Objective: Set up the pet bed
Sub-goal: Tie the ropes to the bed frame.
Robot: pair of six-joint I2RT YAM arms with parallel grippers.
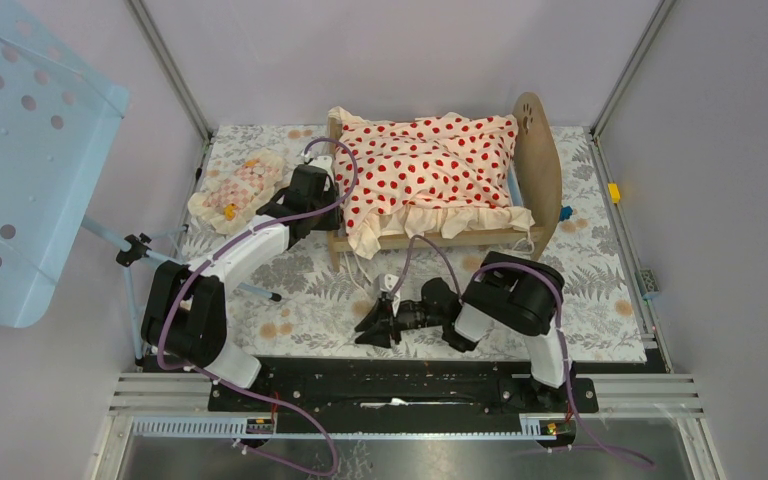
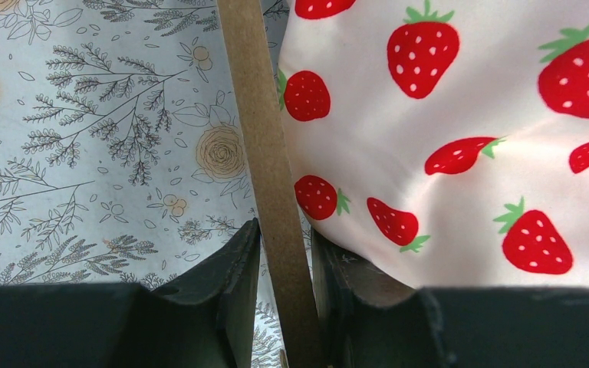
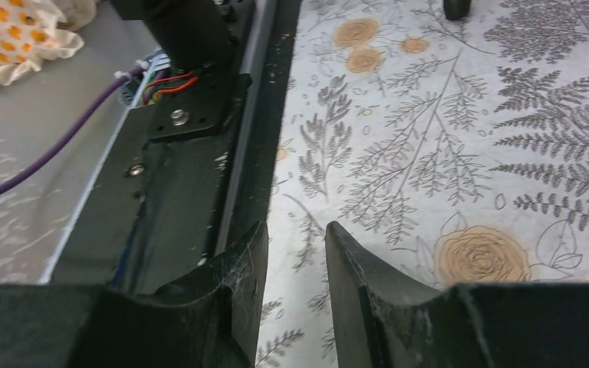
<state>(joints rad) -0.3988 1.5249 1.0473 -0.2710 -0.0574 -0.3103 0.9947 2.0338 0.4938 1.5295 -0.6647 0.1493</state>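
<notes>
Shows the pet bed (image 1: pixel 537 160) standing on the far middle of the floral mat (image 1: pixel 300 290), with the rounded paw-print headboard toward the mat's right side and the low footboard toward its left. Shows the bed covered from end to end by a cream strawberry-print blanket (image 1: pixel 430 160), rumpled, with its ruffle hanging over the side rail that faces the mat's near edge. Has the left gripper (image 2: pixel 284 253) clamped on the thin wooden footboard, one finger on the outer face above bare mat, the other on the inner face, pressed against the blanket. Has the right gripper (image 3: pixel 295 238) low at the mat's near edge, beside the black base rail, jaws apart, with nothing but mat pattern in the gap. Shows a small pale checked pillow (image 1: pixel 238 188) at the mat's far-left corner, just beside the left arm and not touching the bed
</notes>
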